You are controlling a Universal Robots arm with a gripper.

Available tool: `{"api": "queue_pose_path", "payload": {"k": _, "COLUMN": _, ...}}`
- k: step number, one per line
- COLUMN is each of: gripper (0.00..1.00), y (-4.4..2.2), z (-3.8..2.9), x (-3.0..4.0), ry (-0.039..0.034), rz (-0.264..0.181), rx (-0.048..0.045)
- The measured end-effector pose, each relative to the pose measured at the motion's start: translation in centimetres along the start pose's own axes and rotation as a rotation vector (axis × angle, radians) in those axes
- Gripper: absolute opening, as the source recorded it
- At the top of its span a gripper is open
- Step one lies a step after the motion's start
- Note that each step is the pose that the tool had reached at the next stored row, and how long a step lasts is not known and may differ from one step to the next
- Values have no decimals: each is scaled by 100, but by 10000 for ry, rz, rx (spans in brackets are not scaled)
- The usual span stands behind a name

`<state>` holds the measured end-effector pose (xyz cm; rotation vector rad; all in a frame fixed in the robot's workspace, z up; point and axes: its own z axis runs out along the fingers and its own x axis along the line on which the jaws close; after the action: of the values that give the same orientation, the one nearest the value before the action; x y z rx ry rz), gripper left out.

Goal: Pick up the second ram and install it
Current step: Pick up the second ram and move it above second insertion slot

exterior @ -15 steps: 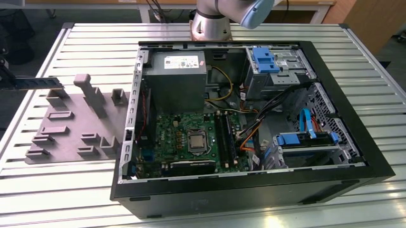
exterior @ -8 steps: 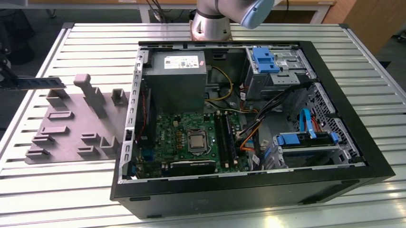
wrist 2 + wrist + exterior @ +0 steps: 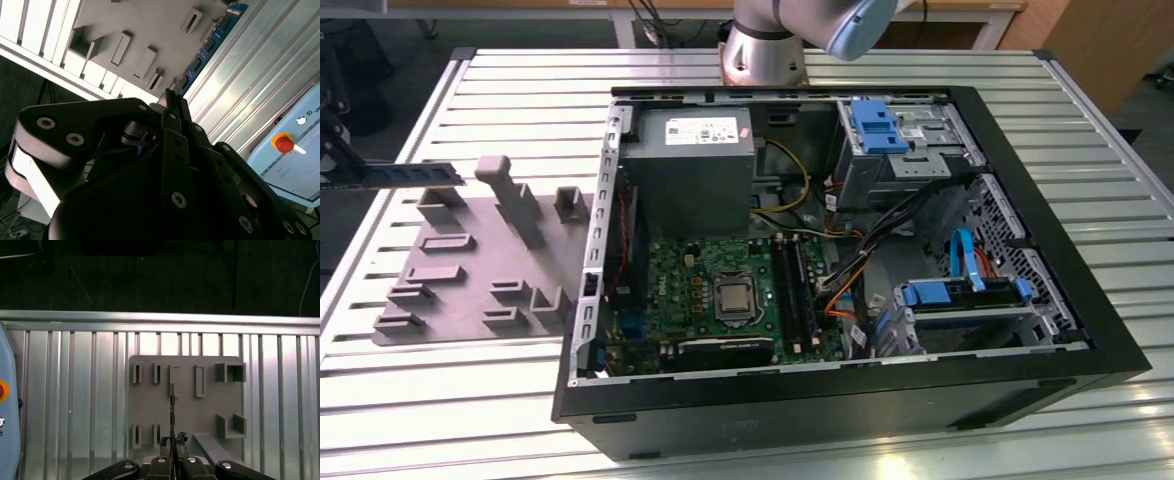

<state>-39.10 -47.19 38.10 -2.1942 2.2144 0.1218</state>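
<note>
Pinching the second ram, a long thin blue circuit-board stick with small dark chips, is the black 2-fingered gripper. Its fingers are pressed together on 1 end of the stick; the rest reaches out free beyond the tips.

First wrist view: the stick is seen edge-on, running from the fingertips out over the grey moulded plastic holder tray with its upright slots. It clears the tray.

Exterior view: the ram shows as a dark level bar at the tray's far corner, on the exterior view's left, well apart from the open black computer case. Tray and case both sit on the ribbed silver metal table. Inside the case are a green motherboard and long black memory slots, just beside the processor socket.

Second wrist view: a red round button on a pale blue box sits near the table edge.
</note>
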Motion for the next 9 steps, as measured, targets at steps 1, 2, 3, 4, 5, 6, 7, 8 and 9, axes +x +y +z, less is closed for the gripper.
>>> {"api": "queue_pose_path", "payload": {"k": 1, "gripper": 14, "y": -7, "z": 0, "x": 0, "ry": 0, "rz": 0, "rx": 0}}
{"api": "queue_pose_path", "payload": {"k": 2, "gripper": 14, "y": -14, "z": 0, "x": 0, "ry": 0, "rz": 0, "rx": 1}}
{"api": "queue_pose_path", "payload": {"k": 3, "gripper": 14, "y": -22, "z": 0, "x": 0, "ry": -1, "rz": 0, "rx": 0}}
{"api": "queue_pose_path", "payload": {"k": 4, "gripper": 14, "y": -29, "z": 0, "x": 0, "ry": -1, "rz": 0, "rx": 1}}
{"api": "queue_pose_path", "payload": {"k": 5, "gripper": 14, "y": -36, "z": -1, "x": 0, "ry": 0, "rz": 0, "rx": 1}}
{"api": "queue_pose_path", "payload": {"k": 6, "gripper": 14, "y": -44, "z": -1, "x": 0, "ry": 0, "rz": 0, "rx": 1}}
{"api": "queue_pose_path", "payload": {"k": 7, "gripper": 14, "y": -51, "z": -1, "x": 0, "ry": -1, "rz": -1, "rx": 1}}
{"api": "queue_pose_path", "payload": {"k": 8, "gripper": 14, "y": -58, "z": -1, "x": 0, "ry": -1, "rz": 0, "rx": 1}}
{"api": "queue_pose_path", "payload": {"k": 9, "gripper": 14, "y": -64, "z": -2, "x": -1, "ry": -1, "rz": 0, "rx": 1}}
